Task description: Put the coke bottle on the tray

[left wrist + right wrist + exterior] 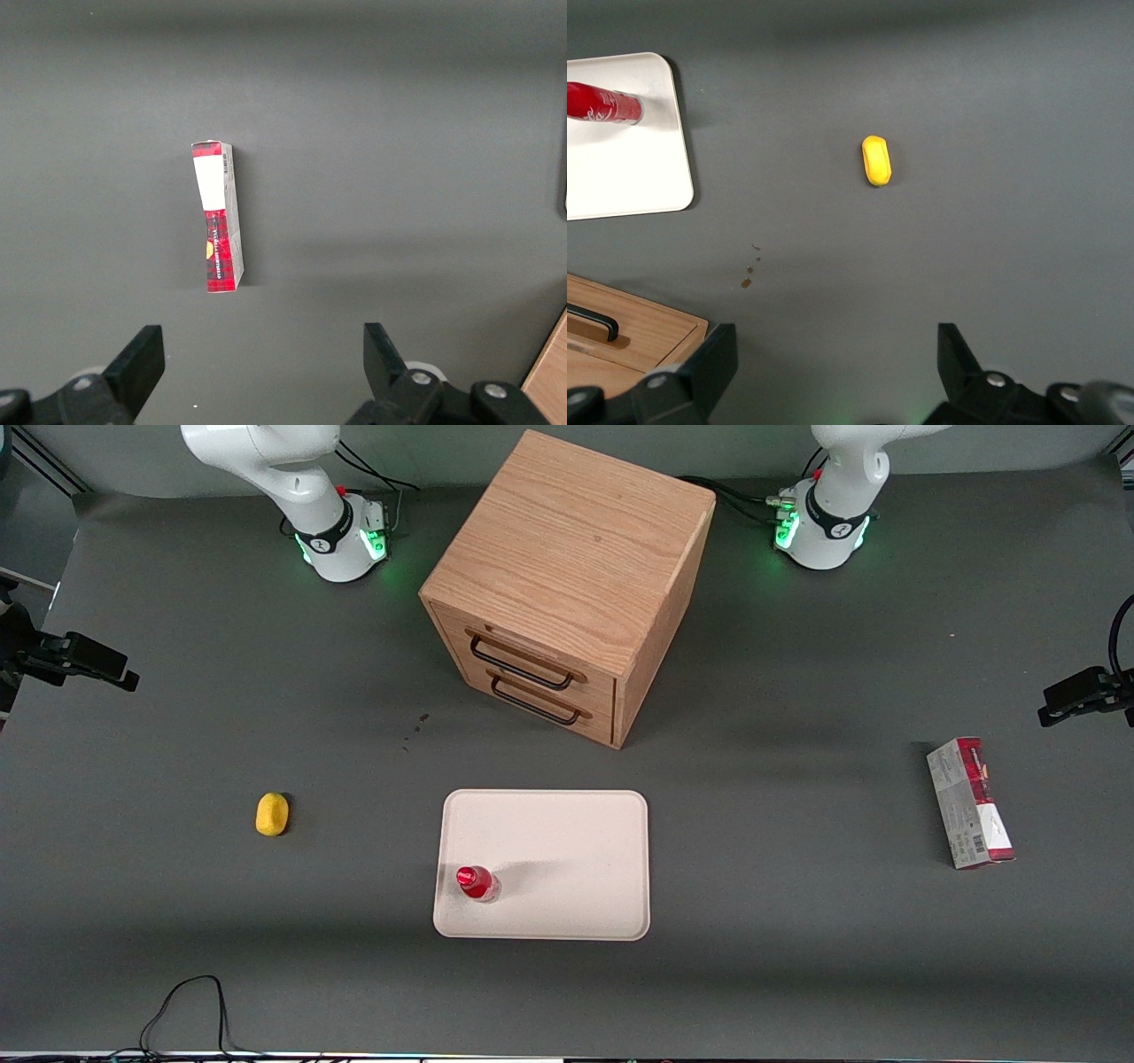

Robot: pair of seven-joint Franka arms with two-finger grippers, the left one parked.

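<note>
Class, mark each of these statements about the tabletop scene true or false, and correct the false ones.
1. The coke bottle stands upright on the tray. True.
2. The gripper is shut on the bottle. False: it is open, above bare table near the yellow object.
3. The tray lies in front of the wooden drawer cabinet. True.
4. The red-and-grey carton rests on the tray. False: it lies on the table toward the parked arm's end.
5. A cabinet drawer is pulled out. False: both look closed.
</note>
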